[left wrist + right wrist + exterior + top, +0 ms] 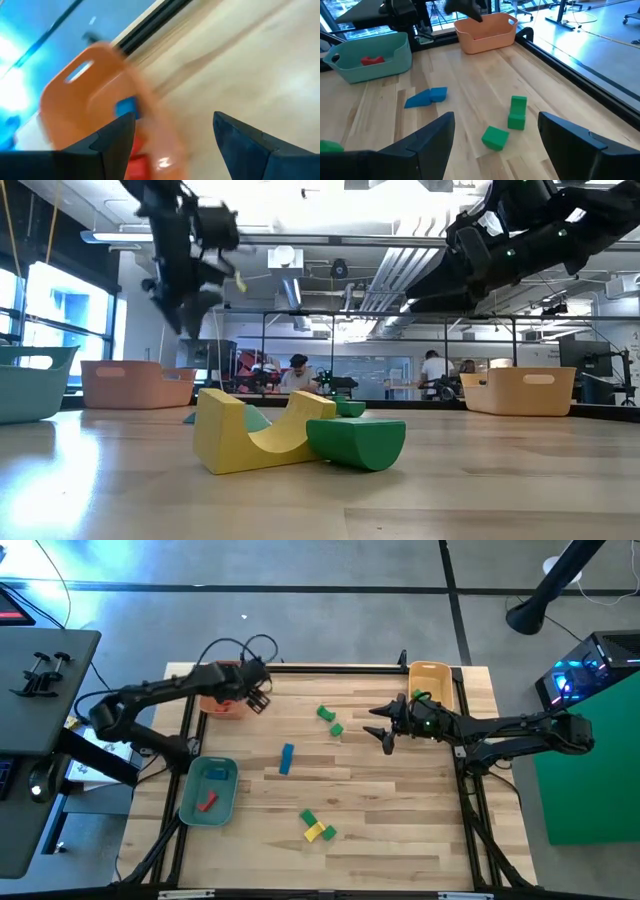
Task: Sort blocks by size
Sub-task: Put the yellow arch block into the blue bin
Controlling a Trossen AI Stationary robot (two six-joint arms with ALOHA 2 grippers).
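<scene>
inspector a: wooden table (400, 800) with a black frame, open workshop behind it. what lies nearest the front edge?

inspector b: yellow arch block (320, 832) touching a green block (308, 818), near the front centre. from table height the yellow arch (255, 435) leans against a green rounded piece (358, 440).

inspector a: left side?

inspector b: teal tray (209, 790) at the near left, one red block (207, 802) inside it. further in, two blue blocks lie end to end around the table's middle, clear of everything else.

inspector a: and beyond that?

inspector b: two green blocks (329, 719) close together past the centre, one a stacked-looking piece (517, 113), the other a small cube (495, 137) just beside it.

inspector a: the right gripper?

inspector b: right gripper (387, 736) hovers right of those green blocks, fingers spread wide, nothing between them.

inspector a: the left gripper?

inspector b: left gripper (260, 698) is at the far left, over the inner rim of the orange tray (218, 703). its fingers stand apart and hold nothing. its wrist camera shows a blue block (126, 106) and something red (137, 161) inside that tray.

inspector a: far right corner?

inspector b: yellow tray (431, 680) sits there, behind the right arm. something green shows at its near rim; i cannot tell whether it is a block.
</scene>
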